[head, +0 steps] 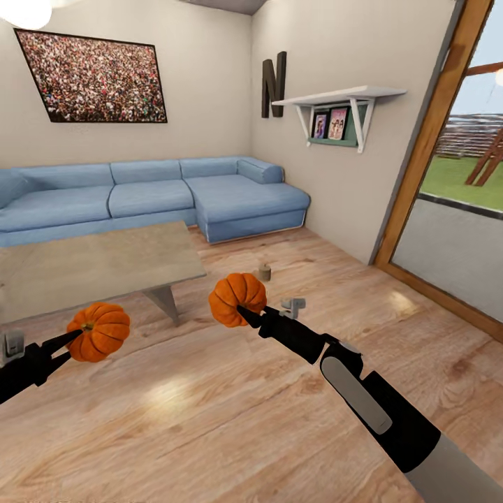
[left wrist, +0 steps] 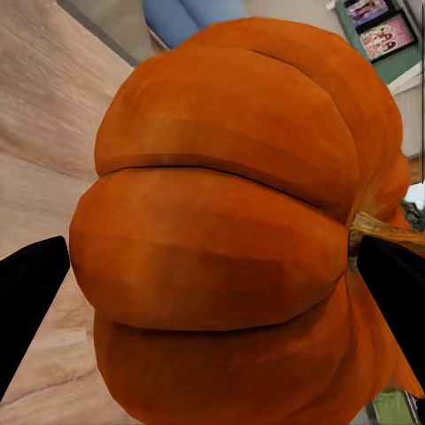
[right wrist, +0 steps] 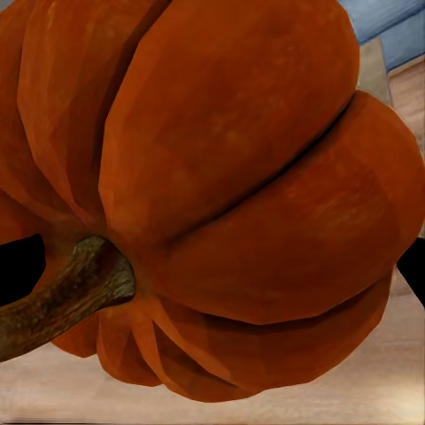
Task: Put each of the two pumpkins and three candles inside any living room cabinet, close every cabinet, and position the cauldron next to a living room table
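Pinching from either side, the left gripper has its dark fingers closed onto the left pumpkin, held off the wooden floor just in front of the pale table. The right gripper is likewise clamped on the right pumpkin, carried in the air near the table's corner, its stem pointing back toward the wrist. Beyond that pumpkin a small beige candle stands on the floor, well apart from both grippers, with the blue sofa and wall shelf behind.

The step in hand looks like carrying both pumpkins to a cabinet. To do it well, I would keep both grips steady and the arms level while the base turns, since each pumpkin is round and held only by narrow fingertips; a jolt could roll one loose. Keeping them apart from each other and from the table edge seems wise.

Each wrist view is taken up by orange rind, so how deeply the fingers bite is hard to judge. The candle is too small to make out its wick
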